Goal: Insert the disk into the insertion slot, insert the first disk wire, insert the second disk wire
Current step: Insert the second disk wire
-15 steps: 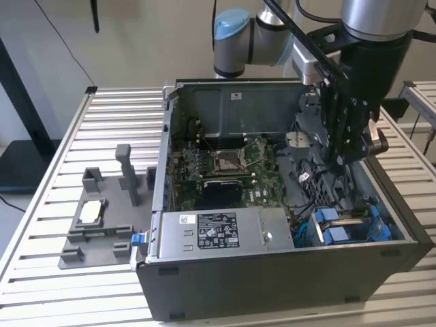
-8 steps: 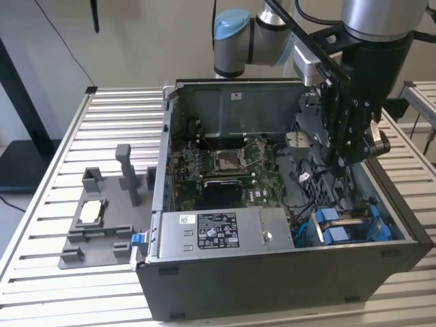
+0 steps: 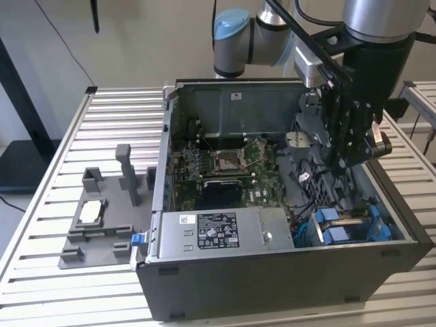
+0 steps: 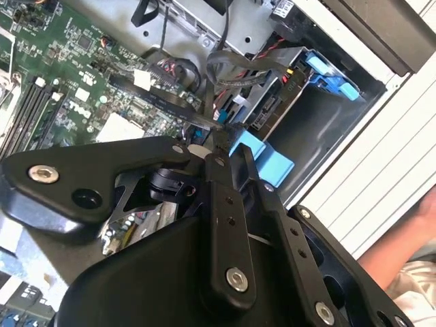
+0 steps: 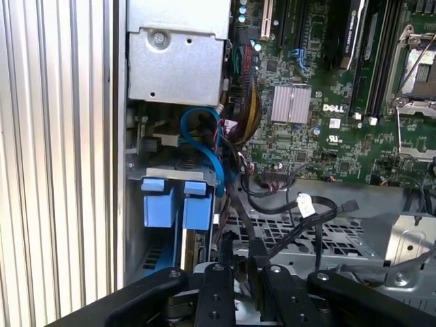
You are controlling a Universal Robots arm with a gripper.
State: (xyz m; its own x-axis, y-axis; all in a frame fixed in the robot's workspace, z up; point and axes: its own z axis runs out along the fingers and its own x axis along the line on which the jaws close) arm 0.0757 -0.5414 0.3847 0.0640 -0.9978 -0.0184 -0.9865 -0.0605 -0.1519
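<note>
In the exterior view, the disk's blue carrier frame [image 3: 335, 235] lies in the insertion slot [image 3: 381, 246], at the case's near corner on the exterior view's right. Its blue end tabs [image 5: 170, 204] show in both wrist views [image 4: 262, 155], against the bay's grey wall [image 4: 327, 129]. My gripper [image 3: 340, 160] hangs inside the case just behind the bay, above a tangle of cables. The black fingers [image 4: 218, 177] meet at their tips, and the gripper [image 4: 216, 133] is shut on a flat black wire [image 4: 163, 102] that runs off over the motherboard. In the first wrist view the gripper [image 5: 248, 269] pinches the same black wire [image 5: 248, 231].
A grey labelled power-supply box [image 3: 218, 231] fills the case's front. The motherboard with its processor socket [image 3: 228, 160] lies behind it. A grey fixture [image 3: 102, 218] stands on the slatted table [image 3: 68, 286] at the exterior view's left. A person's hand [image 4: 415, 245] is beside the case.
</note>
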